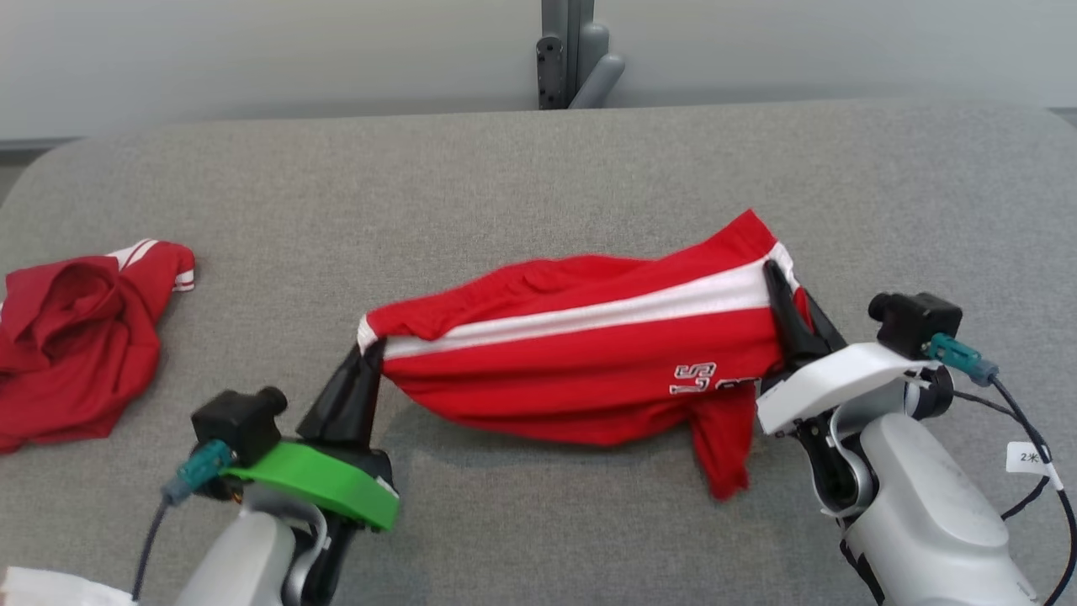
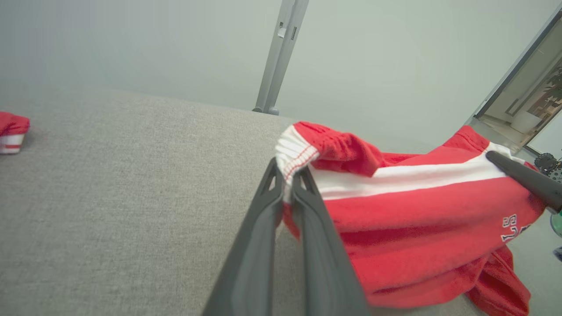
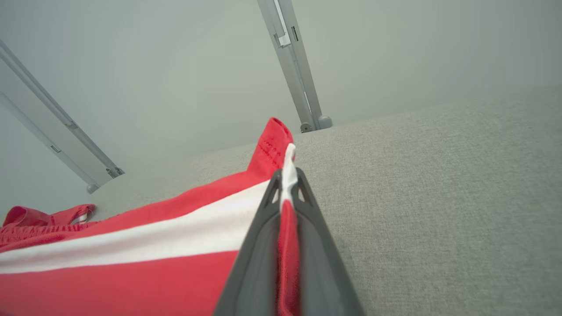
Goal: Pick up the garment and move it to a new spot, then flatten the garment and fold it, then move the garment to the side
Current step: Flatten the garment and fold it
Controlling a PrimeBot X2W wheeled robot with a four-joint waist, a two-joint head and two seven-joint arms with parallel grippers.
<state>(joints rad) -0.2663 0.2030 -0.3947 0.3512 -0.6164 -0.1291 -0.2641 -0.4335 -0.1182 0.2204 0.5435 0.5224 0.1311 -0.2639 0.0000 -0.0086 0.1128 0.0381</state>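
Left tool [image 1: 370, 353] is clamped shut on the gathered end of the red garment [image 1: 589, 353], and right tool [image 1: 770, 273] on the opposite hem. The garment is stretched between them above the counter [image 1: 505, 168]. Its white lettering [image 1: 698, 379] is partly hidden.

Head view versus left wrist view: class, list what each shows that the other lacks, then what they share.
Head view adds: the green wrist cover, the white wrist cover and a tagged cable. Left wrist view adds: a doorway. Shared: the striped red garment, held at its ends by the left gripper and the right gripper, the grey table, a crumpled red garment and a grey post.
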